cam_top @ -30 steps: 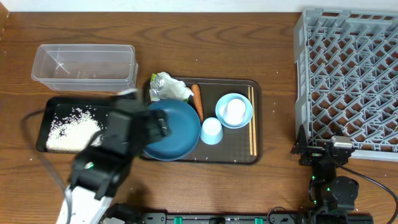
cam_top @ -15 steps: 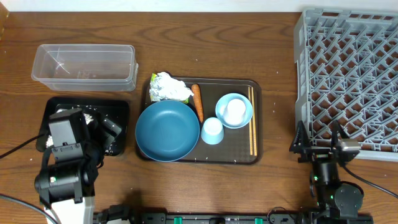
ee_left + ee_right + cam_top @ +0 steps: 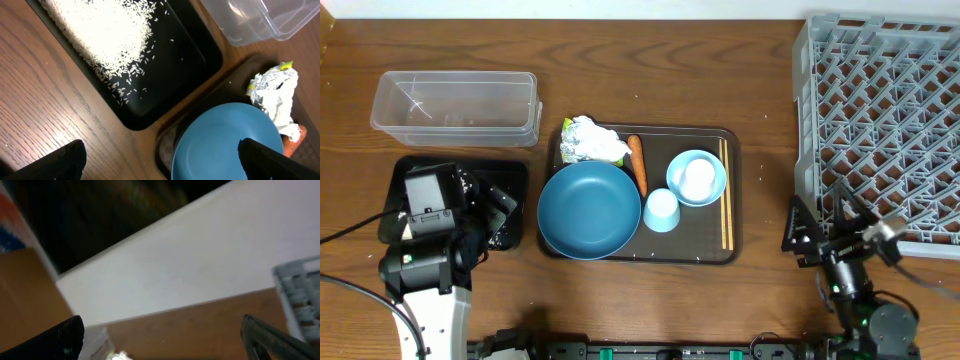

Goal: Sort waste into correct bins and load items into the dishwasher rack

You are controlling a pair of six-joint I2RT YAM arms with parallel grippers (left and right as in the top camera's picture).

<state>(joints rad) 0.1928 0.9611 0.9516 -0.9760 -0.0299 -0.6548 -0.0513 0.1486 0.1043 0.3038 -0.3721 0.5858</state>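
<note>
The large dark-blue bowl (image 3: pixel 588 210) (image 3: pixel 225 140) lies empty on the brown serving tray (image 3: pixel 730 250). With it there are the crumpled wrapper (image 3: pixel 590 140) (image 3: pixel 274 92), the carrot (image 3: pixel 637 160), a small light-blue bowl (image 3: pixel 697 177), a light-blue cup (image 3: pixel 661 210) and the chopsticks (image 3: pixel 725 195). White rice (image 3: pixel 100 35) lies spread in the black tray (image 3: pixel 518 172) (image 3: pixel 200 55). My left gripper (image 3: pixel 505 215) (image 3: pixel 160 150) hangs open and empty over that tray's right end. The right gripper (image 3: pixel 825 225) (image 3: pixel 162 330) is open, empty and tilted upward beside the grey rack (image 3: pixel 880 120).
The clear tub (image 3: pixel 455 105) (image 3: pixel 260 20) stands empty behind the black tray. Bare wooden table separates the serving tray from the rack. The right wrist view shows mostly a white wall, a strip of table and the rack's corner (image 3: pixel 300 280).
My left arm has drawn back from the dark-blue bowl's left edge to above the black tray, jaws spread wider. The right gripper has tilted sharply upward. The bowl stays on the serving tray.
</note>
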